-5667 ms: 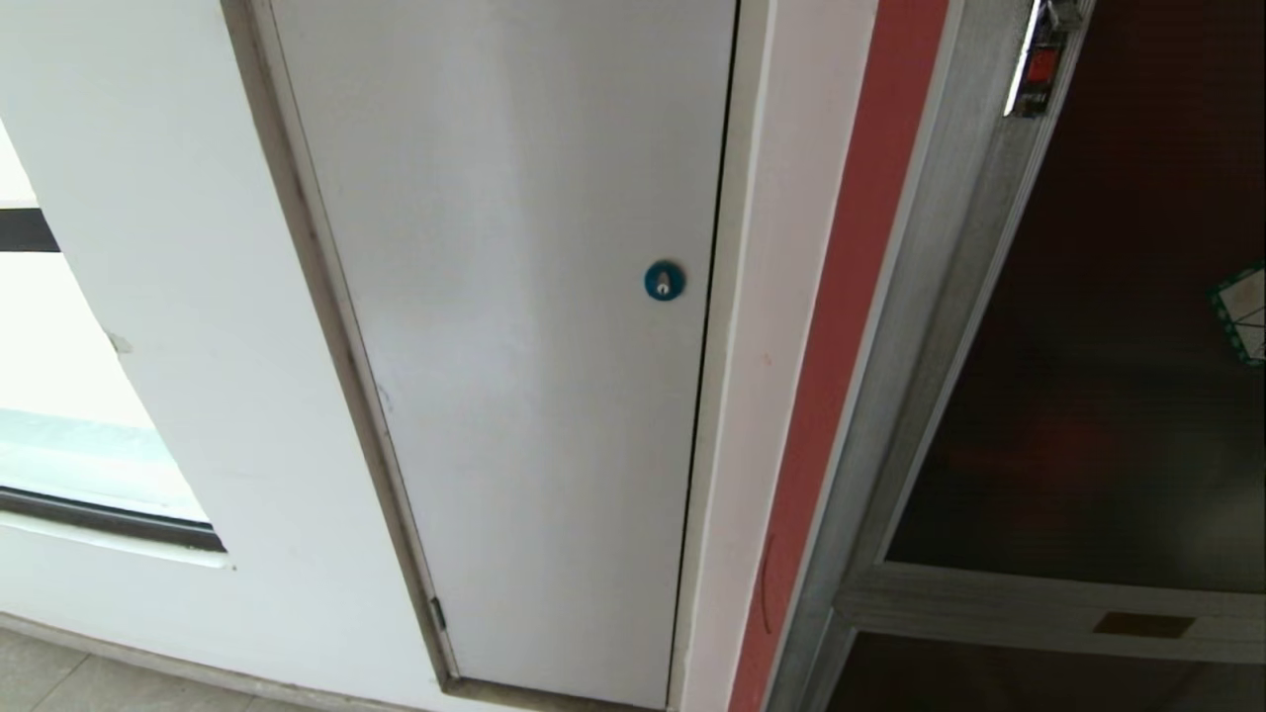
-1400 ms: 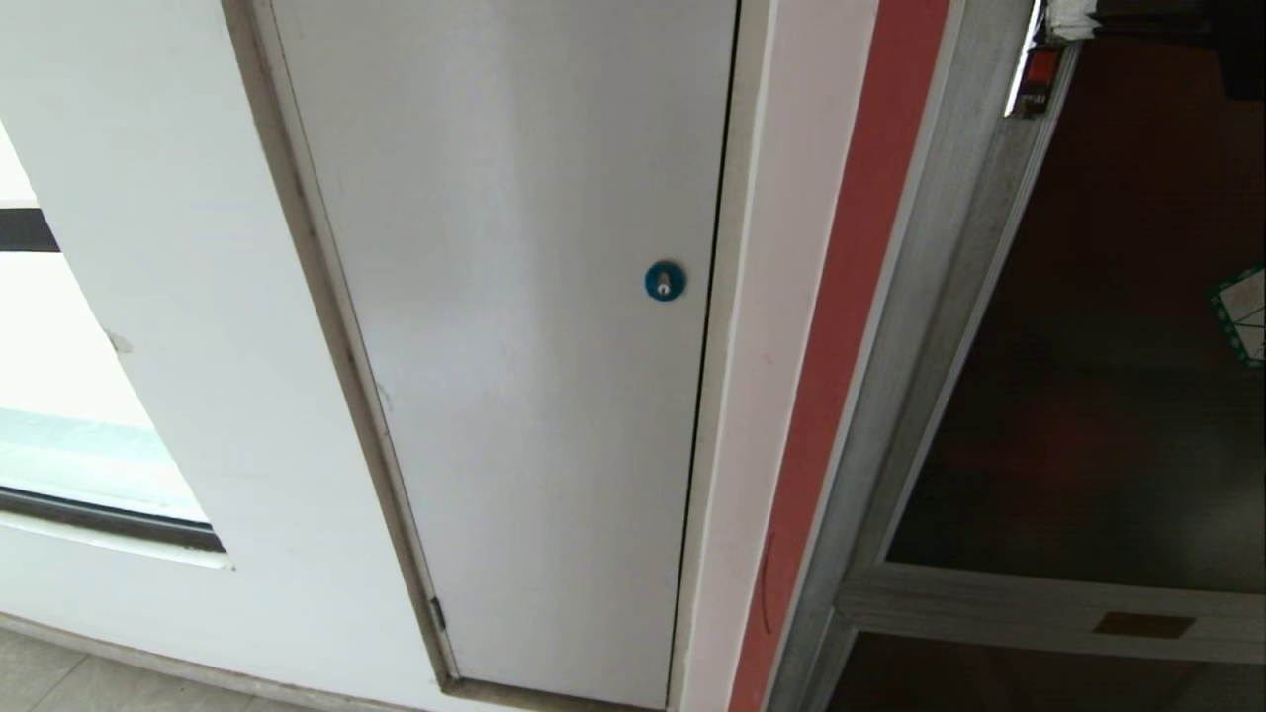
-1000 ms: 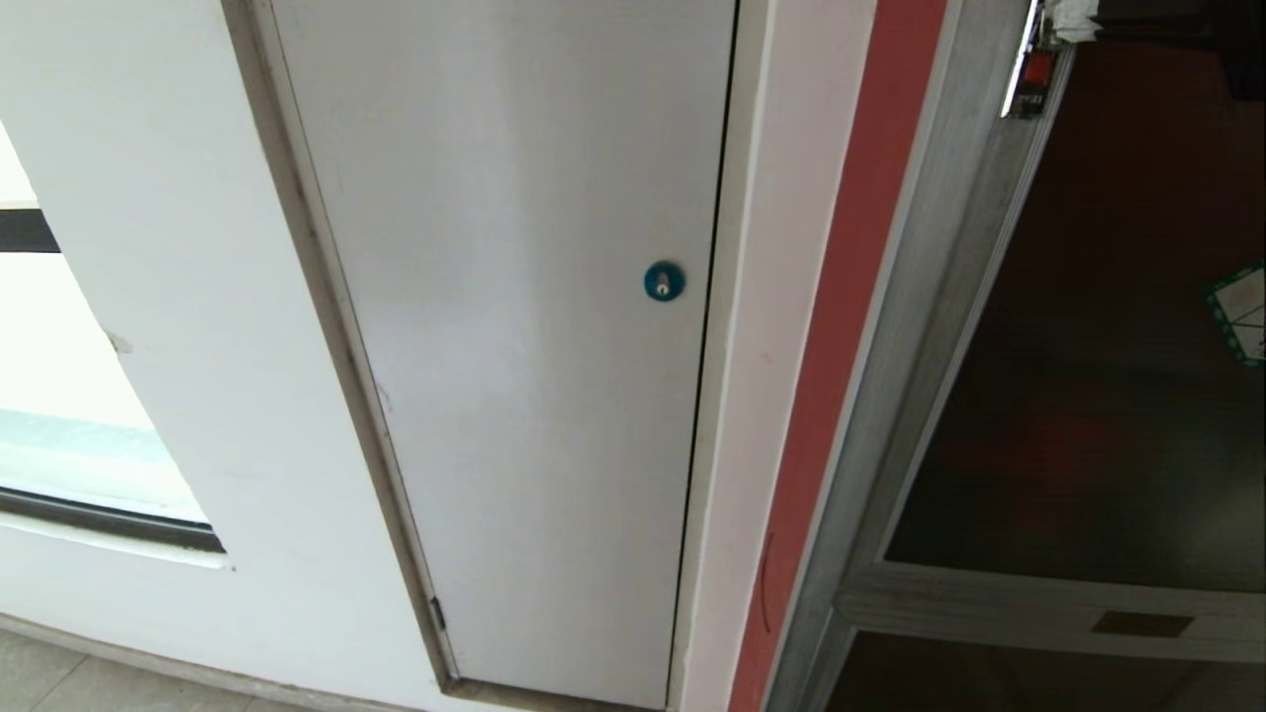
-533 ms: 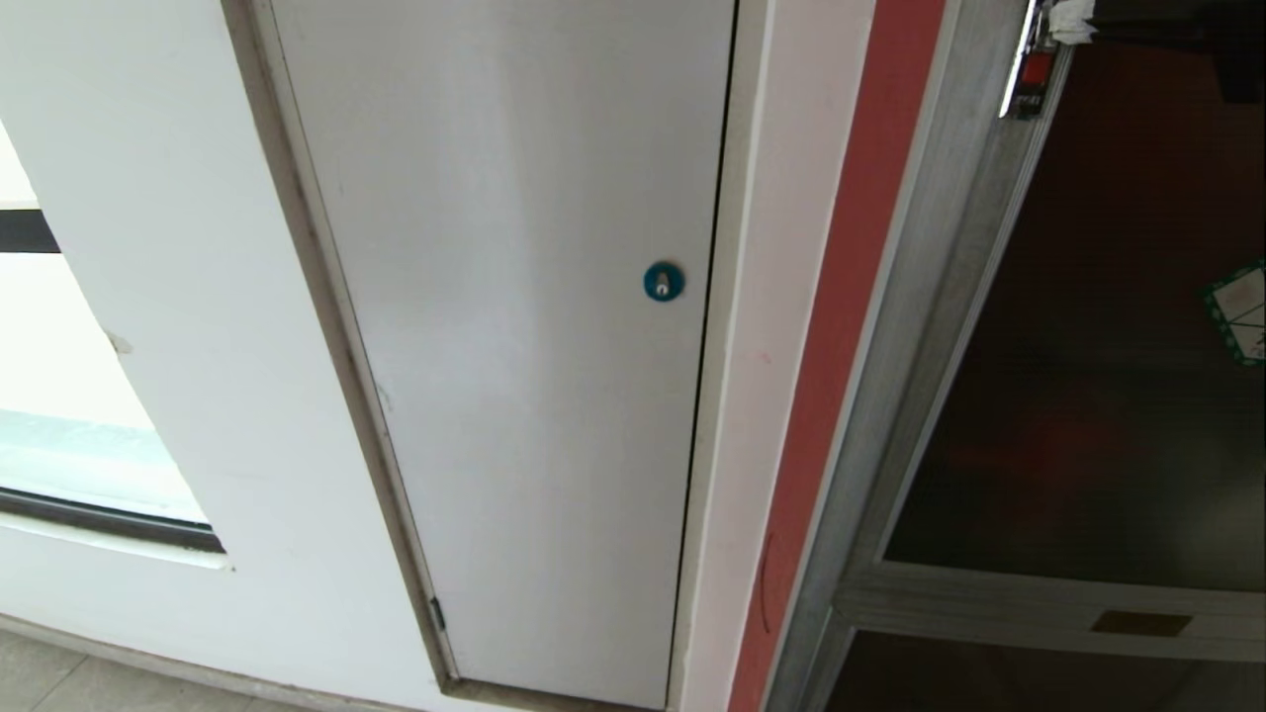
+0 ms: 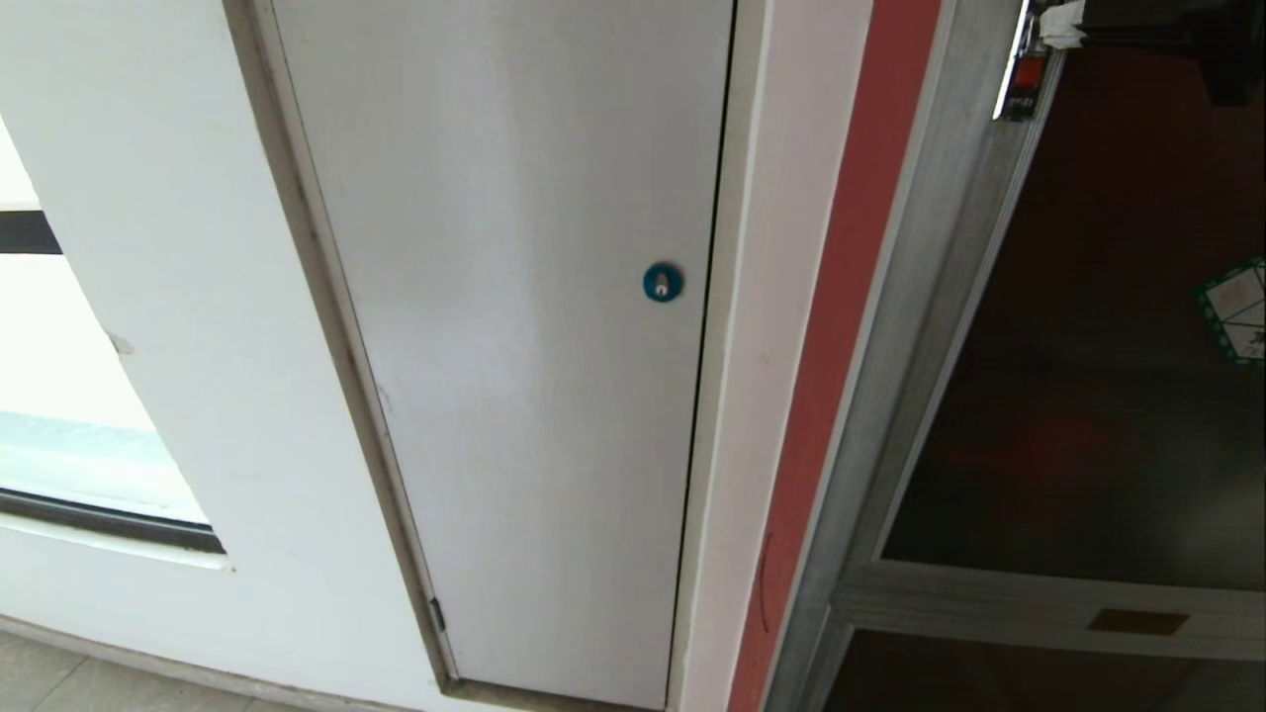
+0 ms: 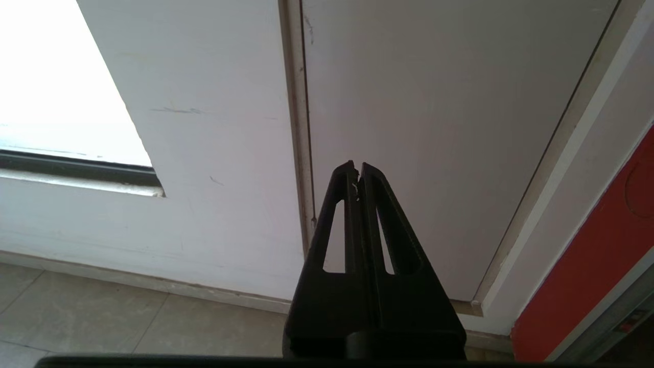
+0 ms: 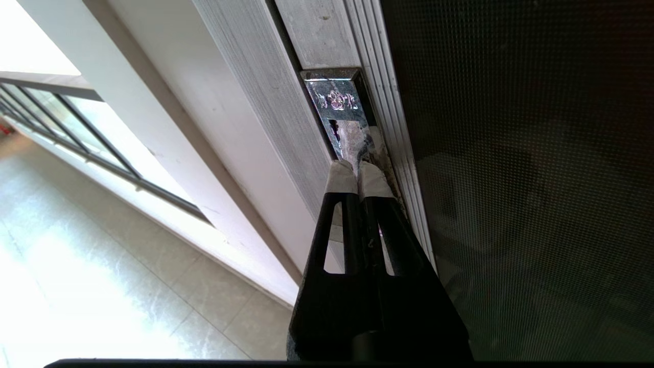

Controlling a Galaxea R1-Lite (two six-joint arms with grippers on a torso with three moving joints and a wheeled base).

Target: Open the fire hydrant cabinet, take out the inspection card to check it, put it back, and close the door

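The fire hydrant cabinet's brushed silver frame runs down the right of the head view. The door is dark tinted glass with a green-bordered sticker. Its red-marked latch sits at the top of the door's left edge. My right gripper is shut. Its white-taped tips press into the chrome latch beside the glass. The left gripper hangs shut and empty, low before the white panel. The inspection card is hidden.
Left of the cabinet come a red wall strip and a plain white panel with a round blue lock. A bright window lies at the far left. A smaller dark pane sits under the door. Tiled floor lies below.
The door's latch edge and its sticker have drifted slightly leftward with my right gripper's tips on the latch. The white panel and the left arm have stayed put.
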